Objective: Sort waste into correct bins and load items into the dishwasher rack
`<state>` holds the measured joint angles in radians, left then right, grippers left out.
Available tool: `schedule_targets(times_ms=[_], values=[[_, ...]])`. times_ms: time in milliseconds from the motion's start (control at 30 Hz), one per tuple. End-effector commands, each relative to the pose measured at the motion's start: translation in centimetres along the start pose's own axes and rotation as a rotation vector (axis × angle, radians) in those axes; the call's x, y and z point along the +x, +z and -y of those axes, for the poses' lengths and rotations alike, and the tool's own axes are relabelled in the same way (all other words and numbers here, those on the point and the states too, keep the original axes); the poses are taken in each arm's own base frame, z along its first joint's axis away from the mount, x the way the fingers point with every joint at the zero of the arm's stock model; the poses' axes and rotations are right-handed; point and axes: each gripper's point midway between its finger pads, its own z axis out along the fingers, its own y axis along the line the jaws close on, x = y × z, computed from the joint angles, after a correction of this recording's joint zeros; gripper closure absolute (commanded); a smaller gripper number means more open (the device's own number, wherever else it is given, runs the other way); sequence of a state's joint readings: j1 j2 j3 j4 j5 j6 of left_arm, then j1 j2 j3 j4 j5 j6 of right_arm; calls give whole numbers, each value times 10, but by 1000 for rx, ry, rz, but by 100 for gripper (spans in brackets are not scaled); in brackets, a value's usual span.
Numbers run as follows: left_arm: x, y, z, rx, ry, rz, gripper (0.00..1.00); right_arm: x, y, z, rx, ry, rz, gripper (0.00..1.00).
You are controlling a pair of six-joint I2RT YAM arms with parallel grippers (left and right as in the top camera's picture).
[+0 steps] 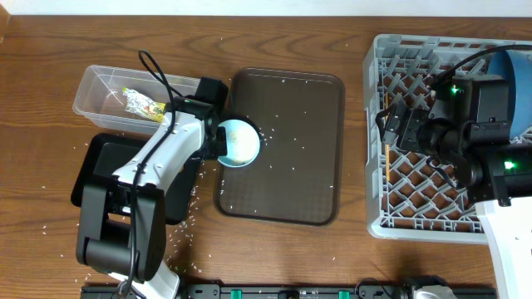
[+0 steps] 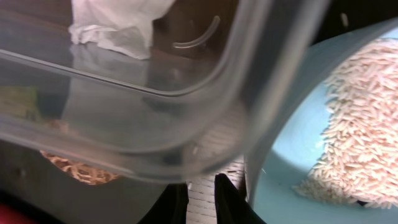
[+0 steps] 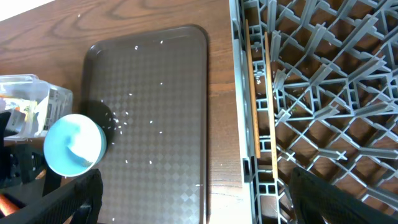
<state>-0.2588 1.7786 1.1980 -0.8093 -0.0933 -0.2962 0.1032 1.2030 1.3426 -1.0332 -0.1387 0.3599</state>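
My left gripper is shut on the rim of the light-blue cup, held tilted at the brown serving tray's left edge. In the left wrist view the cup holds white rice, right beside a corner of the clear tub. The tub holds the yellow-green wrapper and the white tissue. The black tray lies under my left arm. My right gripper is open and empty above the grey rack, which holds the dark-blue plate and the chopsticks. Bowl and pink cup are out of view.
The brown serving tray lies in the middle, with loose rice grains on it and on the wood table around it. Brownish food shows through the tub wall. The rack's left wall stands close to the serving tray's right edge.
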Motion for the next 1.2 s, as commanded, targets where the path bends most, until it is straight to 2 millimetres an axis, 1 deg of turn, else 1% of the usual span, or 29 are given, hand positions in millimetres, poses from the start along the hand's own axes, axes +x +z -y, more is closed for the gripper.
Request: schedule_targets(times_ms=[0,33,167,267,367,433,533,567,600,700,767,933,1067,1167], values=[[3,0,13,63,3,-13,83,-3,-2,-2,-4,2,9,11],[4,-1,21,93,27,-14,83,-4,-2,-2,-5,2,12,11],[-1,-4,41,129,77,29,83,-6,-2,-3,-9,1,20,10],[0,-10,72,212,185,63,83,-5,-2,-3,-8,1,19,11],[5,-12,85,210,224,71,83,-5,-2,-3,-8,1,18,10],[7,-12,86,206,224,69,83,-5,-2,-3,-8,1,18,11],[0,-11,74,148,158,93,83,-4,-2,-3,-7,1,15,10],[-3,-11,73,148,152,99,76,-4,-2,-3,-7,1,15,10],[-5,-11,72,153,145,105,74,-4,-2,-3,-7,1,15,10],[-12,-13,69,157,129,116,73,-5,-2,-3,-7,1,15,10],[-16,-18,70,163,127,128,70,-5,-2,-2,-5,1,16,9],[-23,-30,80,215,128,165,67,-6,-1,0,10,2,20,9],[-29,-29,83,225,125,185,66,-5,4,1,16,4,6,9],[-34,-25,86,230,124,198,65,-4,10,2,22,7,-11,9]])
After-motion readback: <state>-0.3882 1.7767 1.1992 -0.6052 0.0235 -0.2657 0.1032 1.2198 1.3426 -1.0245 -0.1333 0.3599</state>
